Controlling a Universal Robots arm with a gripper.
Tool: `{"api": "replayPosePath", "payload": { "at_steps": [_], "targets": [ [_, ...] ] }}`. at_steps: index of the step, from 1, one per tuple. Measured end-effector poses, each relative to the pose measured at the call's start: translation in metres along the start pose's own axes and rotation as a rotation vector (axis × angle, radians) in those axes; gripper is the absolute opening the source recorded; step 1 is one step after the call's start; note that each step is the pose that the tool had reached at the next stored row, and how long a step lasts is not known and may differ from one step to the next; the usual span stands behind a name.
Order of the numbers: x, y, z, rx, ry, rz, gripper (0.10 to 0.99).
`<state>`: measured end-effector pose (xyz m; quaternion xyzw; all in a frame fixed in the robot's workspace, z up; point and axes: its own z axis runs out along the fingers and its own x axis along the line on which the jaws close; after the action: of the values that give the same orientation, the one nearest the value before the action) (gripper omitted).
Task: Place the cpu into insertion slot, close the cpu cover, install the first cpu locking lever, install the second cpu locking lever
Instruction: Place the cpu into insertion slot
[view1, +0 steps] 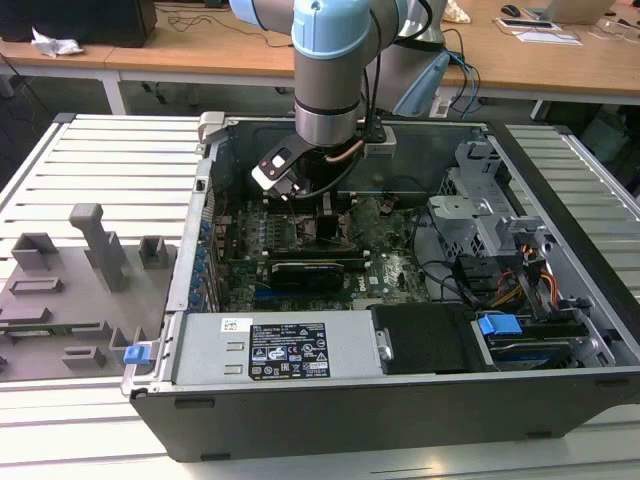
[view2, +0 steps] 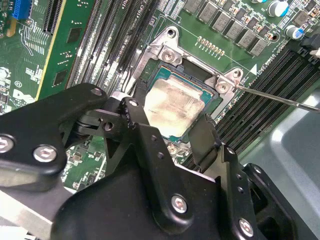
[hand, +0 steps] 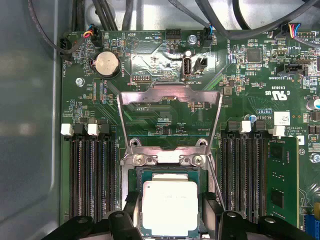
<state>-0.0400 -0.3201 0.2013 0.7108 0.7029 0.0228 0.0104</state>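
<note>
While the arm (view1: 328, 90) reaches down into the open computer case (view1: 400, 400), its gripper (hand: 170, 222) sits low over the motherboard (hand: 150, 65) with its 2 fingers (hand: 131, 212) open on opposite sides of the cpu (hand: 170, 205). The cpu lies flat inside the insertion slot (hand: 132, 186), silver top upward. The cpu cover (hand: 150, 94) stands swung open beyond the slot, and 1 thin locking lever (view2: 275, 96) juts out free from a socket corner.
</note>
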Motion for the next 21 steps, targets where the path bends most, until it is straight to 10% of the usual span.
{"api": "replayPosePath", "payload": {
  "at_steps": [12, 21],
  "targets": [
    [0.0002, 0.0006, -0.0113, 0.0, -0.0002, 0.0, 0.608],
    [0.0002, 0.0019, -0.0123, 0.003, -0.0011, 0.0, 0.224]
  ]
}}
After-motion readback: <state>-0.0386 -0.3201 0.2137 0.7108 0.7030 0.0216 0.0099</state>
